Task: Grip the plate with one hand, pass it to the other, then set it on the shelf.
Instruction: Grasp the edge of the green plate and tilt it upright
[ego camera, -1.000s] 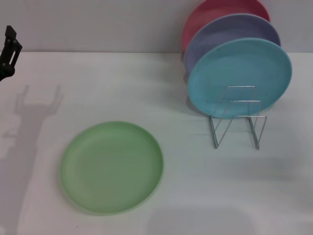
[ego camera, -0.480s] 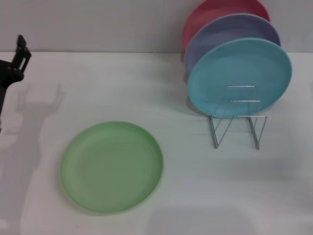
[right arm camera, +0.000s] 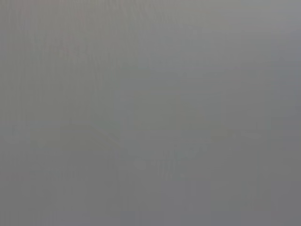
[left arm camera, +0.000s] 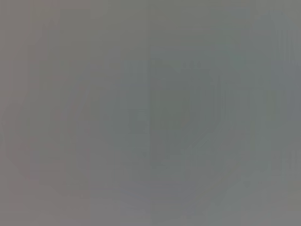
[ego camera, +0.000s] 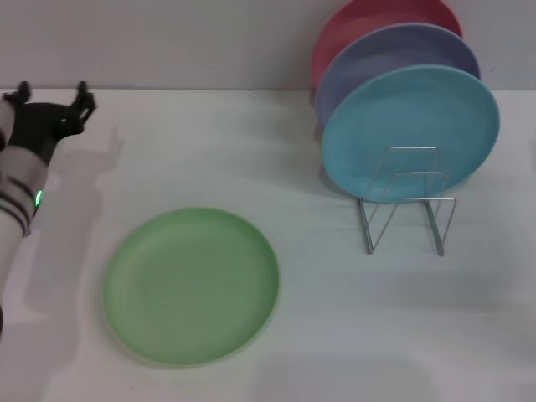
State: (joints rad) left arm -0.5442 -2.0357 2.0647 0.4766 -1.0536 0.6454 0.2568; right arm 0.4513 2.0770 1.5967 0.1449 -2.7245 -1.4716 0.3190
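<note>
Black-fingered left gripper (ego camera: 50,99) at the far left, fingers spread wide with nothing between them, above the white table (ego camera: 335,327) and well apart from the plate. Light-green plate (ego camera: 191,286) lies flat on the table, left of centre. Wire shelf (ego camera: 407,201) stands to the right, its front loops bare; a light-blue plate (ego camera: 410,132), a lavender plate (ego camera: 368,63) and a pink plate (ego camera: 352,23) stand upright behind them. Both wrist views show only uniform grey.
</note>
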